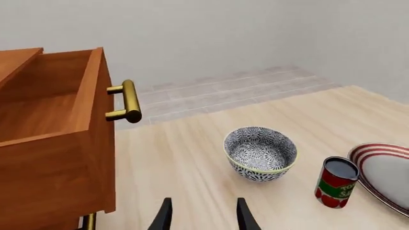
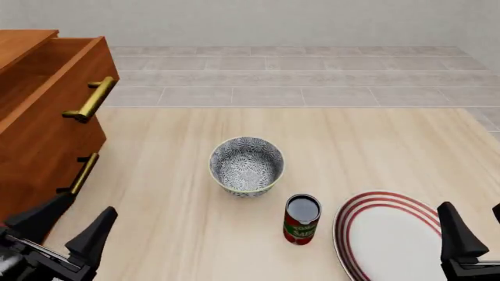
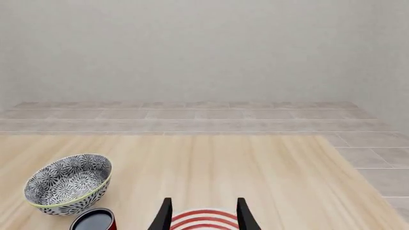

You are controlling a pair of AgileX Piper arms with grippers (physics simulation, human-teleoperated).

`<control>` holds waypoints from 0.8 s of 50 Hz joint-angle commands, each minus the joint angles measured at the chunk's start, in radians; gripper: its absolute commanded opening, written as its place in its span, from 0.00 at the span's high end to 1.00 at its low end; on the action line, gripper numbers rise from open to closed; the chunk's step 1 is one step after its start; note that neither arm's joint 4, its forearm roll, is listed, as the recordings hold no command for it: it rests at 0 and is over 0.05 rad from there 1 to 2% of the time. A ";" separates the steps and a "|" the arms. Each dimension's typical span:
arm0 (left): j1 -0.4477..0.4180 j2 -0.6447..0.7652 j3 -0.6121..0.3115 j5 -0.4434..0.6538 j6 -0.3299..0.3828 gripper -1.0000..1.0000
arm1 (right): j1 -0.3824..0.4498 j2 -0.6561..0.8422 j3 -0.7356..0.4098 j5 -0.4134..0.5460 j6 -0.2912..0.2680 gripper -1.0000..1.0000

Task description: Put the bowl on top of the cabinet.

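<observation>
Front view: round deep grey-white floral bowl point(image 2: 246, 164), yellowish rim, upright on wood-grain table point(image 2: 172, 193).
Cabinet: reddish-brown wooden cabinet point(image 2: 39, 117), brass bar handles.
Jaws: left gripper point(image 2: 69, 227) & right gripper point(image 3: 203, 214) parted, holding nothing.

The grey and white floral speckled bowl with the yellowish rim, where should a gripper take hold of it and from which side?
Probably by the rim. The grey-and-white floral speckled bowl stands upright, mouth open, with bare table all round, so one finger can go inside the wall and one outside, coming down from above. Its left rim faces the reddish-brown wooden cabinet and the open left gripper, so that side seems handiest; the red can stands off its near right.
</observation>
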 commanded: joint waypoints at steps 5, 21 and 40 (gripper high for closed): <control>-0.076 0.178 -0.006 -0.156 0.004 0.00 | 0.001 0.000 -0.002 0.002 0.001 0.00; -0.132 0.270 -0.016 -0.232 -0.049 0.00 | 0.004 0.000 -0.002 0.003 0.003 0.00; -0.159 0.486 -0.067 -0.369 -0.057 0.00 | 0.004 0.000 -0.001 0.004 0.004 0.00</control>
